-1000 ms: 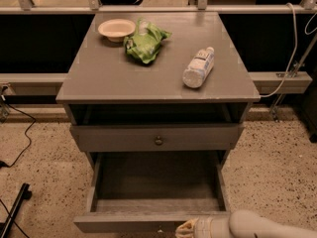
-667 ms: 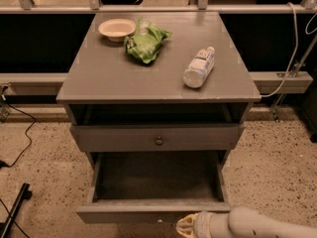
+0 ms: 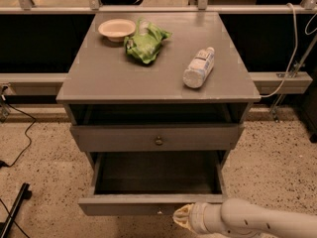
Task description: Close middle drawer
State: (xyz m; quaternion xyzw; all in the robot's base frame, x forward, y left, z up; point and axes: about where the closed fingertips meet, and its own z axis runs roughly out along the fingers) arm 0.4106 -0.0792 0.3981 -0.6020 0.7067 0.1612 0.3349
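The middle drawer (image 3: 148,205) is grey, pulled well out of the cabinet (image 3: 158,78), and its bare boxy inside (image 3: 156,172) shows. Its low front faces me, with a small dark knob at the lower middle. My gripper (image 3: 182,216), a cream tip on a white arm (image 3: 257,219), comes in from the bottom right and sits against the drawer's front just right of the knob. The top drawer (image 3: 158,139), with a taller front and a round knob, stands slightly out above it. The lowest drawer is out of view.
On the cabinet top lie a cream bowl (image 3: 117,29), a green crumpled bag (image 3: 146,42) and a plastic bottle (image 3: 199,67) on its side. Cables run over the speckled floor at the left (image 3: 20,133). A dark bar (image 3: 15,209) lies at the bottom left.
The middle drawer's front has moved back towards the cabinet, so less of its inside shows. My gripper has moved forward with it.
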